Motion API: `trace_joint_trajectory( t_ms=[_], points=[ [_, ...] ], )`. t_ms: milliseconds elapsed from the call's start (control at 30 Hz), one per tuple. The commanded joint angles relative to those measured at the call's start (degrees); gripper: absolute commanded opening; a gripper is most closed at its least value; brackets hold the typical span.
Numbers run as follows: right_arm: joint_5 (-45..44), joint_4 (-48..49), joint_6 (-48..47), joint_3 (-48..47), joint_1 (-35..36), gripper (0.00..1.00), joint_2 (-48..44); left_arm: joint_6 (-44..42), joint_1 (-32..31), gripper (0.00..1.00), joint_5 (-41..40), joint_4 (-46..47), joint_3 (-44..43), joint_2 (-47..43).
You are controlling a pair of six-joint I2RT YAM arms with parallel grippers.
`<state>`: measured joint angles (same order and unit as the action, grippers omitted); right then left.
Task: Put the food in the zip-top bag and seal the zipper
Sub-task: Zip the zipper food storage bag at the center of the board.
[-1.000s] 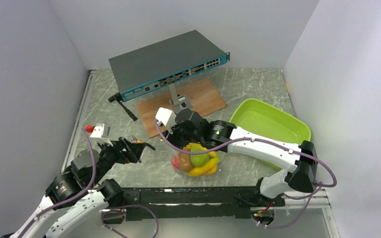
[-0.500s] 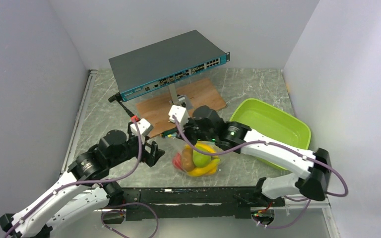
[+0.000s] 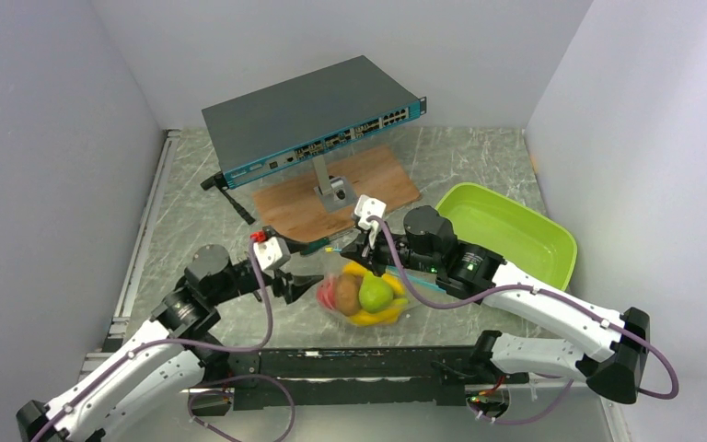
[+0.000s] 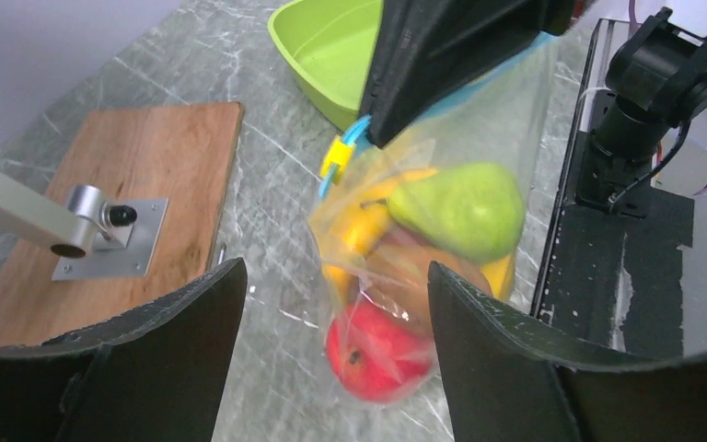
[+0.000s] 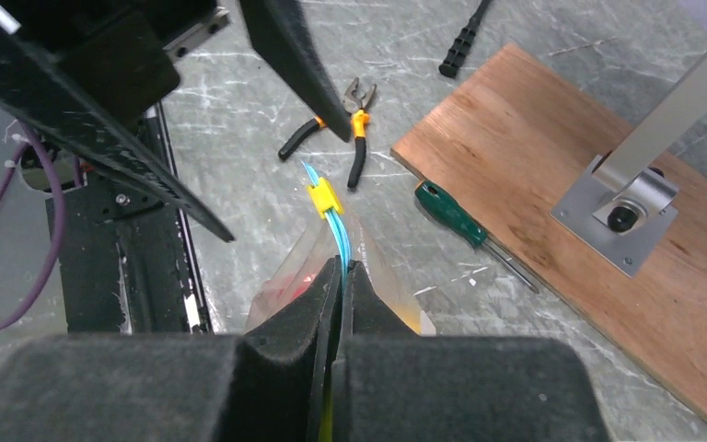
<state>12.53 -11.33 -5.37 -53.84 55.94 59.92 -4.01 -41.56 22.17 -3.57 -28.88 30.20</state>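
While my right pincer (image 5: 342,274) is closed on the blue zipper (image 5: 330,221), the bag (image 4: 515,101) with the food (image 4: 460,212) is near the table's (image 3: 479,157) front edge. The zipper runs toward my left pincer (image 4: 331,276), which is open, empty and farther from the yellow slider (image 4: 334,161).

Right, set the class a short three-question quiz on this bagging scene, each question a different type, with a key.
1. True or false: the right hand is shut on the zipper of the clear bag.
2. The slider on that zipper is: A red; B yellow; C black.
3. Which hand stands open near the clear bag?
Key: 1 true; 2 B; 3 the left hand.
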Motion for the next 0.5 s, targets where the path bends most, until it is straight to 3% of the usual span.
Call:
trace_joint_trajectory(
  t_ms=[0, 167, 367, 467],
  points=[
    [2.8, 6.15, 0.7, -0.19, -0.44, 0.0, -1.5, -0.75, 6.0, 0.76, 15.56, 13.37, -2.03, 6.41],
    [2.75, 5.39, 0.34, -1.09, -0.42, 0.0, -1.47, 3.5, 12.1, 0.73, 31.65, 23.52, -1.22, 13.63],
    [3.32, 4.6, 0.28, -2.01, -0.44, 0.0, -0.23, 3.59, 12.91, 0.68, 37.83, 28.02, 1.44, 16.99],
    [3.09, 4.48, 0.35, -2.26, -0.48, 0.0, 0.24, 3.61, 13.21, 0.6, 41.48, 28.66, 1.06, 19.06]
  ],
)
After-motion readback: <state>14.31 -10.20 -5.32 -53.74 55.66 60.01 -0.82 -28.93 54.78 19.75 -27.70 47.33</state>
